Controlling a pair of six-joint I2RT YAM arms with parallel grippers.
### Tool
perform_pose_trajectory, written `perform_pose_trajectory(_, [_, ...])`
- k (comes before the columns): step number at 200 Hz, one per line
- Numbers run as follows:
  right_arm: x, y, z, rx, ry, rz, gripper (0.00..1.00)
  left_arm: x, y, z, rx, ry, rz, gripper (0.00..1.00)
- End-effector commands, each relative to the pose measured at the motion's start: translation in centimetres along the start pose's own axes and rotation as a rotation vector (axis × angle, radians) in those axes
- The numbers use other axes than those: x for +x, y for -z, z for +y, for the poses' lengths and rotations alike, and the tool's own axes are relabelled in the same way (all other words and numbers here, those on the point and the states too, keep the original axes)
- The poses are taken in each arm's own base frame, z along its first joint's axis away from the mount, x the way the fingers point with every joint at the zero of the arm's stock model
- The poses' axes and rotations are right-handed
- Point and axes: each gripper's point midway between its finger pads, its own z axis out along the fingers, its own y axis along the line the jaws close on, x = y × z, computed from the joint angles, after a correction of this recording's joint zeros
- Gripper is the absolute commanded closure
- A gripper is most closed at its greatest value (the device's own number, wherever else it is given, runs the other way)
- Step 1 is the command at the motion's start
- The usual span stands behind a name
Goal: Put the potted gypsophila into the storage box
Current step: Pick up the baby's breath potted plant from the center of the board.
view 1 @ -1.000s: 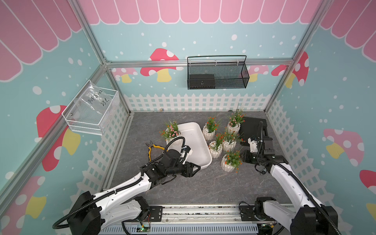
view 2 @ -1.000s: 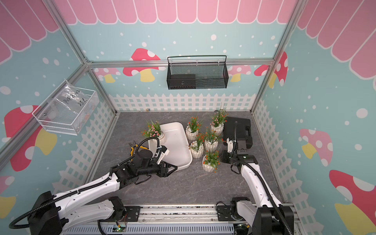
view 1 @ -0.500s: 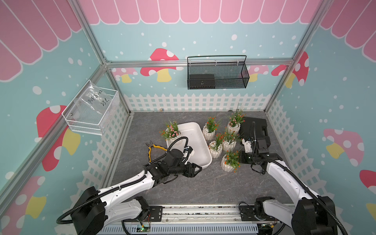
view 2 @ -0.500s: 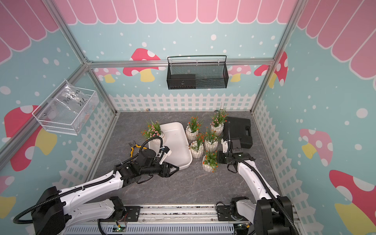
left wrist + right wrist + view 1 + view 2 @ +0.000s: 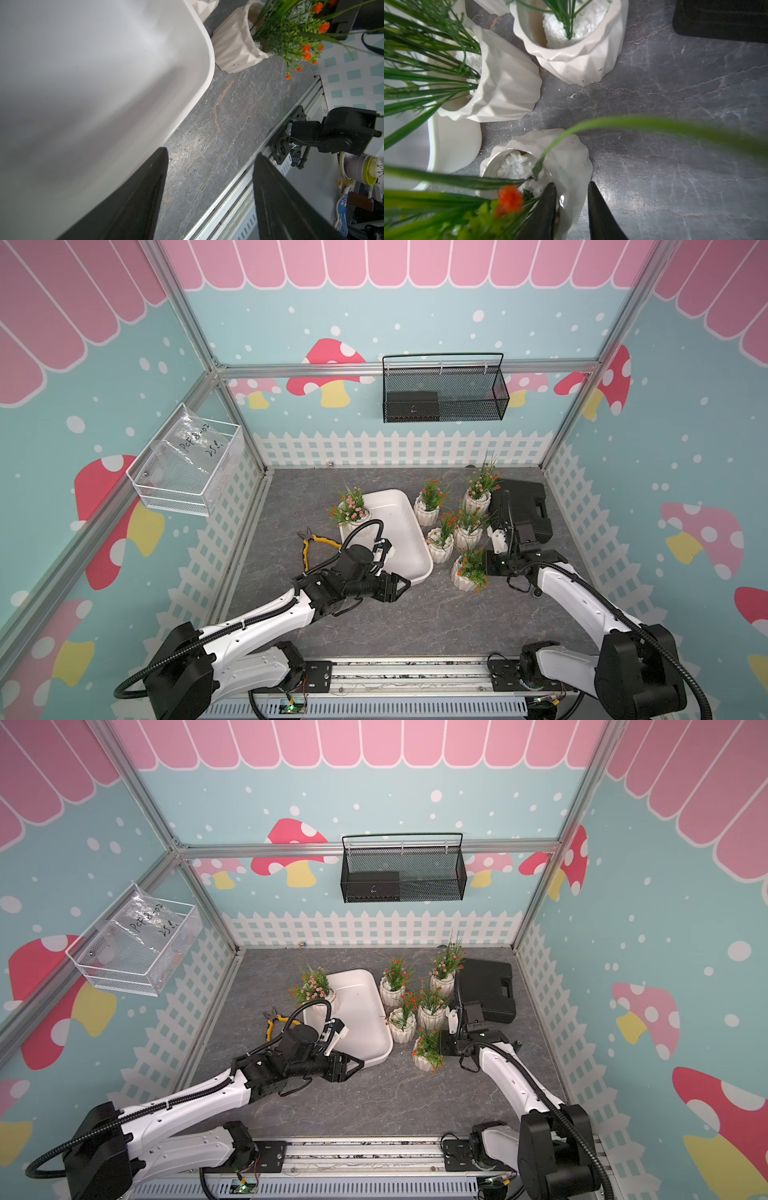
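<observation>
The white storage box (image 5: 397,526) (image 5: 361,1011) lies mid-table. One potted gypsophila (image 5: 353,510) stands at its far left corner; I cannot tell whether it is inside or beside it. Several more pots (image 5: 467,533) cluster to the right of the box. My right gripper (image 5: 572,184) (image 5: 486,566) is closing on the rim of the nearest pot (image 5: 569,162) (image 5: 465,578), with one finger inside and one outside. My left gripper (image 5: 211,151) (image 5: 399,587) is open and holds nothing. It is at the box's near corner (image 5: 187,99), one finger above the box's rim.
A black hard case (image 5: 523,510) lies right of the pots, close behind my right wrist. Yellow-handled pliers (image 5: 309,545) lie left of the box. A black mesh basket (image 5: 442,393) hangs on the back wall and a wire tray (image 5: 187,464) on the left wall.
My right gripper came in toward the nearest pot and is closing on its rim. My left gripper opened a little and stayed at the box's near corner.
</observation>
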Motion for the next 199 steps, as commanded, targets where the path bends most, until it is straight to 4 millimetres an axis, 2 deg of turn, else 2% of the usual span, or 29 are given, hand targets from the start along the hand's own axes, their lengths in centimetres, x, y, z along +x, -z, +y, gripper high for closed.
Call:
perform_pose_trajectory(1, [-0.1,-0.3,-0.2,0.015,0.016,-0.001,0.76,-0.7,0.5,-0.3,-0.011,-0.013,-0.022,0.34])
perform_pose_trajectory(79, [0.9,-2.2,0.4,0.028,0.046,0.044,0.80,-0.2,-0.5,0.3,-0.026,-0.007,0.004,0.33])
perform_pose_trajectory(119, [0.7,-2.2,0.6,0.024,0.043,0.029,0.91,-0.2,-0.2,0.4,-0.032,-0.009,-0.004,0.33])
perform_pose_trajectory(155, [0.1,-1.6,0.8,0.018,0.048,0.003,0.99,-0.3,0.0,0.5,-0.041,-0.011,-0.015,0.33])
perform_pose_trajectory(199, [-0.9,-0.1,1.4,0.008,0.057,-0.035,1.00,-0.1,-0.3,0.8,-0.049,-0.009,-0.005,0.33])
